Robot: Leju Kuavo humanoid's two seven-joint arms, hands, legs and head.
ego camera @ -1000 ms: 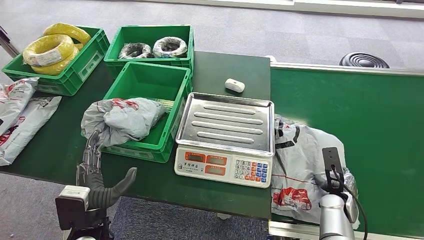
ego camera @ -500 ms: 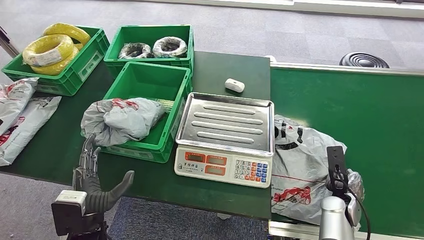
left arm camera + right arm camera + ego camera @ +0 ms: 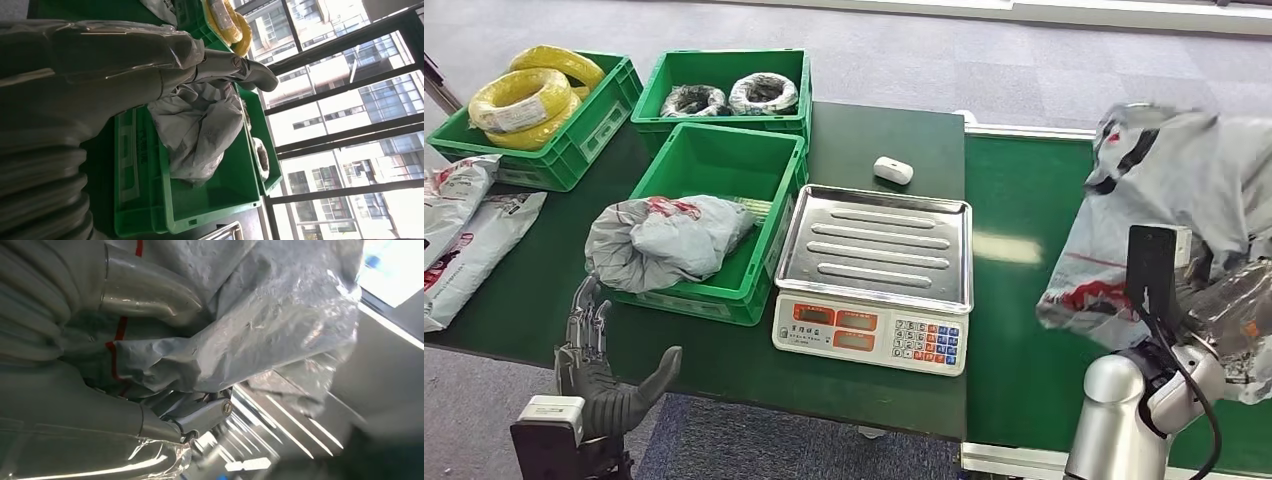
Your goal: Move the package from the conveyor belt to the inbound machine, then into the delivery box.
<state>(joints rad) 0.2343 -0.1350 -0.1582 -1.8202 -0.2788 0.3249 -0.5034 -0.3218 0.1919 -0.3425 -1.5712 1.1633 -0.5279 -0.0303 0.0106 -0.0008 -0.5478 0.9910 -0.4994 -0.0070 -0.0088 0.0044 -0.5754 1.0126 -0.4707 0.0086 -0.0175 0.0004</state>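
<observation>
Green-topped table (image 3: 874,130) on grey carpet (image 3: 1024,70)

The head view looks forward and down from high over the table (image 3: 864,130). Both wrist views sit close behind their hands, turned sideways; the left shares the near green crate (image 3: 714,165) (image 3: 210,195) with the head view.

L hand (image 3: 599,365) low by table's near-left edge, fingers spread upward, thumb out, holding nothing, R silver arm raised over conveyor's near-right side, R hand (image 3: 150,385) clamped round crumpled grey plastic package (image 3: 1169,200), lifted off belt
</observation>
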